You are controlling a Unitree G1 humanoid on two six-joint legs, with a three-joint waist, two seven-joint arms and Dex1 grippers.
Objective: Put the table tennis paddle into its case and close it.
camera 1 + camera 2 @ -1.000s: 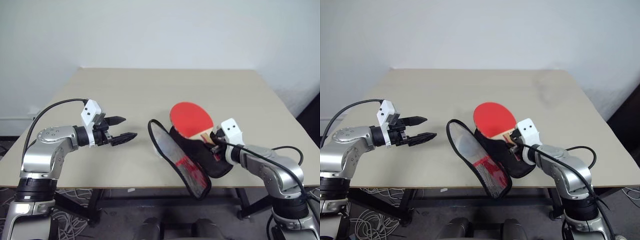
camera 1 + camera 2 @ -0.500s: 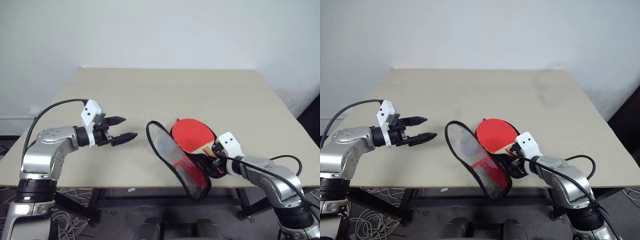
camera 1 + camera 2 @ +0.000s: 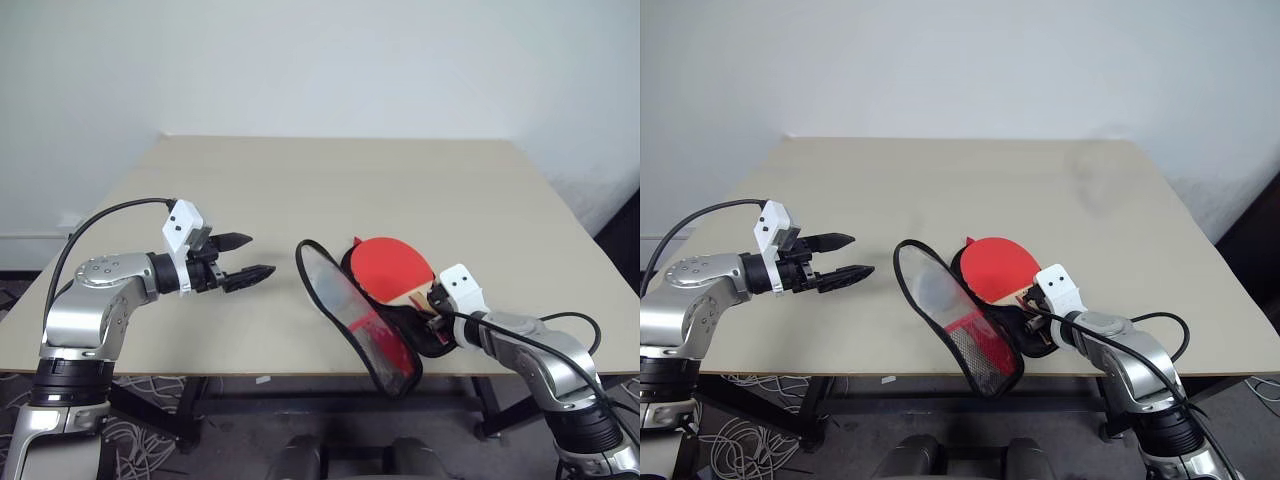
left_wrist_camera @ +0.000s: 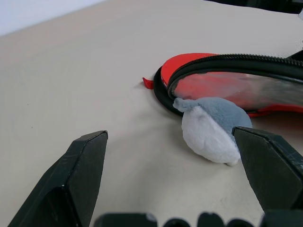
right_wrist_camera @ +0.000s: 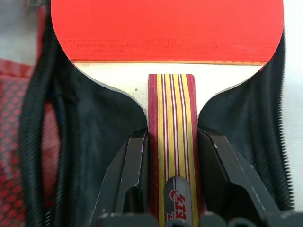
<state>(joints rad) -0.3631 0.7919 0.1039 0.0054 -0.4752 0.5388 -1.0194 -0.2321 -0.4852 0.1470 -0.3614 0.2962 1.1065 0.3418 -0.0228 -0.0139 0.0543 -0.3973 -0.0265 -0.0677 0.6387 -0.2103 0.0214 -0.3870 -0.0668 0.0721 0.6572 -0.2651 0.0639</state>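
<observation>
The table tennis paddle has a red face and a striped wooden handle. It lies low over the black lining of the open case, its face towards the far end. My right gripper is shut on the paddle's handle, near the table's front edge. The case's red mesh flap stands up on edge to the left of the paddle. My left gripper hovers open and empty, left of the case, pointing at it. The case rim lies just ahead of its fingers.
The tan table stretches wide behind and left of the case. A small white and grey soft lump lies on the table against the case's left side. The flap's lower end hangs past the table's front edge.
My right gripper has sunk and brought the paddle down from a raised tilt into the open case. The flap shifted a little. The left arm stayed still.
</observation>
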